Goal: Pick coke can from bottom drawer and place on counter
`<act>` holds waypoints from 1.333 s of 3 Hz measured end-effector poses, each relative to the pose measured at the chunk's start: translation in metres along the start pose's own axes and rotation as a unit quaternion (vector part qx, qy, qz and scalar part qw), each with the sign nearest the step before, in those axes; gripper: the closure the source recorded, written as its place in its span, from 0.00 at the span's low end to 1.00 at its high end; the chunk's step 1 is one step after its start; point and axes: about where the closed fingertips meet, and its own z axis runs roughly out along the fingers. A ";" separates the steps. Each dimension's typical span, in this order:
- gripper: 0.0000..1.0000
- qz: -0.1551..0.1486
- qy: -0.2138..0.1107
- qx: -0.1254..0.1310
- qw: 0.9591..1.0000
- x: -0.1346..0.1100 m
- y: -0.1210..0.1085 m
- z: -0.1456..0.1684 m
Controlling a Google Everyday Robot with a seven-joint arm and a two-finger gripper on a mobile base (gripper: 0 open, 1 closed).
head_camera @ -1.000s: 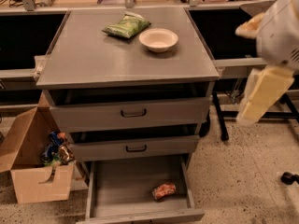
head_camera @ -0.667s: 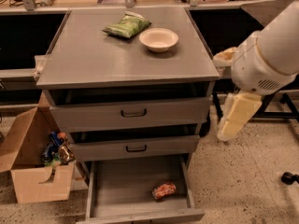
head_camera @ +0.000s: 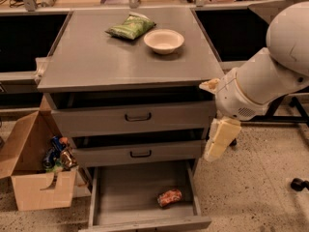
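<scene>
The coke can (head_camera: 169, 197) lies on its side in the open bottom drawer (head_camera: 125, 197), near the drawer's right front. The counter (head_camera: 106, 62) is the grey top of the cabinet. My gripper (head_camera: 220, 140) hangs down from the white arm at the cabinet's right side, level with the middle drawer. It is above and to the right of the can, outside the drawer, and holds nothing that I can see.
A green snack bag (head_camera: 131, 27) and a cream bowl (head_camera: 163, 40) sit on the counter's back half. Two upper drawers with black handles (head_camera: 138, 116) stand slightly ajar. An open cardboard box (head_camera: 34, 173) of items stands on the floor at left.
The arm has swung left and down, bringing the gripper from well right of the cabinet to right beside its right edge, lower than before. The can has not moved.
</scene>
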 end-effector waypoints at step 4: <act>0.00 -0.028 0.017 -0.115 0.993 0.119 0.029 0.318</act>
